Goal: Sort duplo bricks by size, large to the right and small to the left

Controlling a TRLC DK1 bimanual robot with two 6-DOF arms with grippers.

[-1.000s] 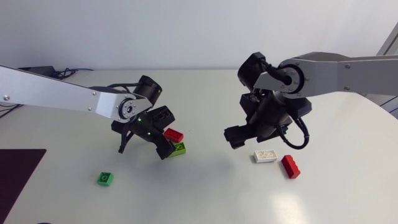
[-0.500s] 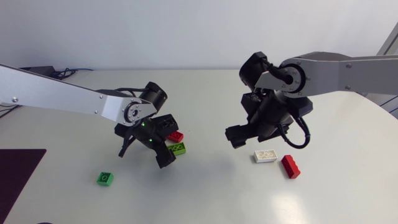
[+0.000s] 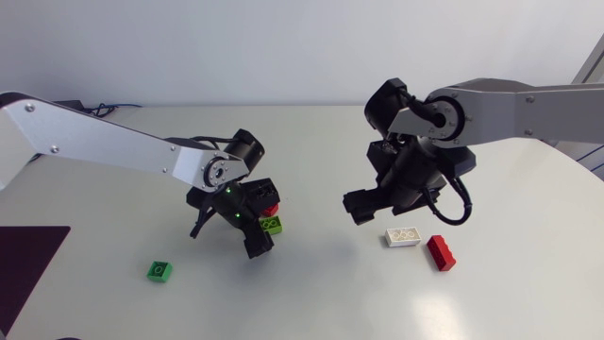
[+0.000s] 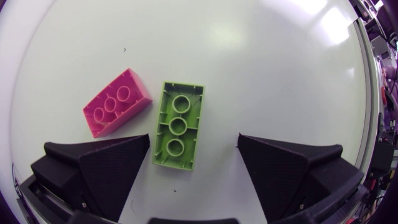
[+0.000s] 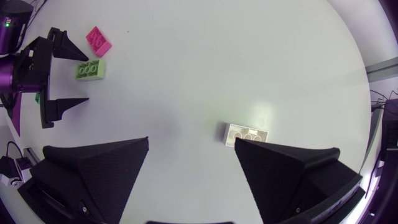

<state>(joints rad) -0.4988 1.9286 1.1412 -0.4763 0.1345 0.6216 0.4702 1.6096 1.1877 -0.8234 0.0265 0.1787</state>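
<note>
Straddling the lime brick (image 4: pixel 178 132) with the left gripper (image 4: pixel 194 140), its matte black, finely grained wedge fingers (image 4: pixel 112 165) spread wide. Lying close beside one of them and well apart from the other, with no telling whether touching. Looking down on a glossy plastic oblong turned hollow side up, a thin rim framing three round tubes in a row. Finding the pink brick (image 4: pixel 116 110) just beside it, set askew, showing three rings on its upper face and one smooth side wall, and reading as red from above. Sitting together on the smooth, pale table (image 4: pixel 267 68), near its middle. Hanging the right gripper (image 5: pixel 191 142) over the table, likewise spread wide and gripping nothing. Spotting the white brick (image 5: pixel 247 135), a flat oblong with three faint rings, one end cut off behind a fingertip. Picking out from above the red brick (image 3: pixel 440 252), a narrow oblong just beside the white one, and the small square green brick (image 3: pixel 159 271), alone toward the left. Losing most of the pink brick and part of the lime brick under the left gripper in the head view.
</note>
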